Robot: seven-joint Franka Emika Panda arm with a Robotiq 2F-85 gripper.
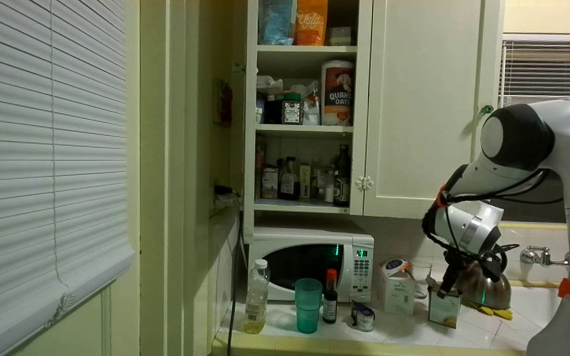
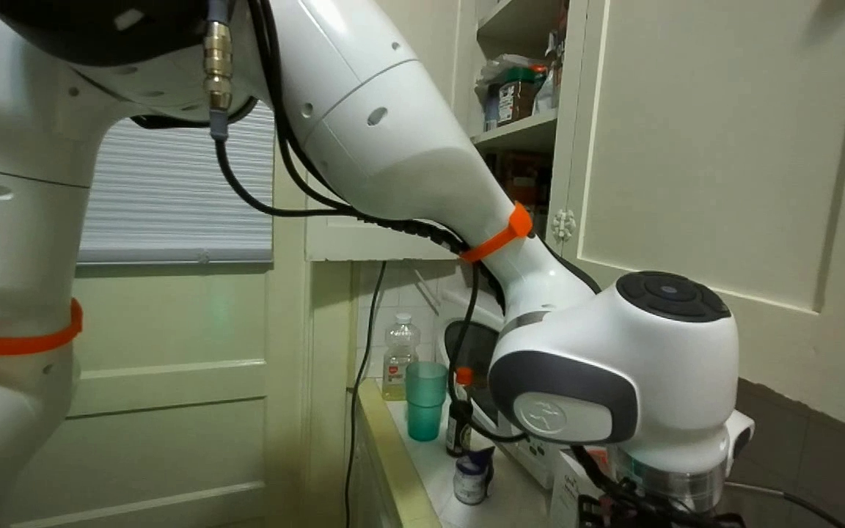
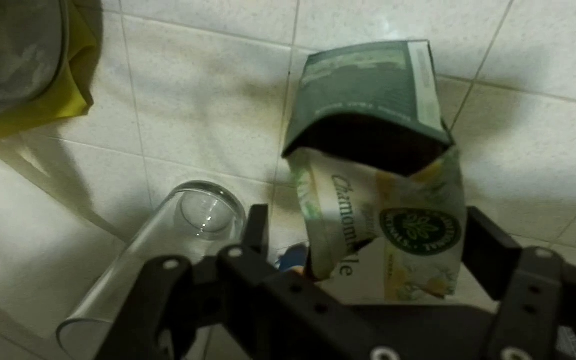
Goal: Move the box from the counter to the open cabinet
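In an exterior view, the box [image 1: 444,312] is standing on the worktop [image 1: 399,332], to the right of the microwave [image 1: 292,262]. The cabinet [image 1: 361,148] is offering its open, crowded shelves [image 1: 305,128] directly above the microwave. In the wrist view, the gripper [image 3: 365,220] is hanging with its fingers [image 3: 257,227] far apart, one on each side of the printed flap [image 3: 338,195] of the box. It is not yet holding anything: on one side a gap is showing; on the other I am not able to tell whether finger and flap are touching.

In my judgement, the grasp is being prepared, and the carrying is waiting. The next move is calling for a gentle, even closing, because the loose flap is probably bending easily; then for lifting towards the shelves above the microwave.
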